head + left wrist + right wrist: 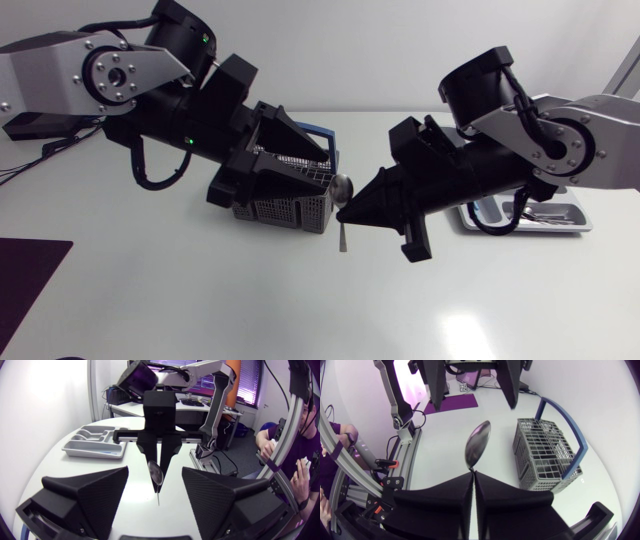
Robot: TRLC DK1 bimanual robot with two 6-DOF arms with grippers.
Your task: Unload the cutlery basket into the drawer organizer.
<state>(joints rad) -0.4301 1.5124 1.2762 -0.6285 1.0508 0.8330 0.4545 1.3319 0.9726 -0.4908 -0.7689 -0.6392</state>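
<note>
– Beside the cutlery basket (pixel 285 210), what is the layout, biggest things first?

– The white surface (pixel 200 300) carries everything. My left arm hangs over the basket, and my right arm comes in from the basket's other side. The drawer organizer (pixel 560 222) sits well apart from the basket, beyond the right arm and partly hidden by it.

– And the grippers?

– The left gripper (pixel 154 472) is spread wide with nothing in it, poised at the basket and facing the right one. The right gripper (pixel 473 474) is pinched closed on a spoon (pixel 477 447), just beside the basket's end and off the surface. The hold is at the neck, with the bowl above the tips and the handle hanging below.

– What could go wrong from here?

– The hold is my main worry. Only the narrow tips clamp a smooth neck, so I judge a quick swing could make the spoon pivot or slide out. That carry is long, all the way from the basket to the organizer.

– Anything else?

– The hanging handle may strike the organizer's rim if the approach is low. The left gripper is near the spoon, so a careless turn could knock it. I cannot tell what remains in the basket.
</note>
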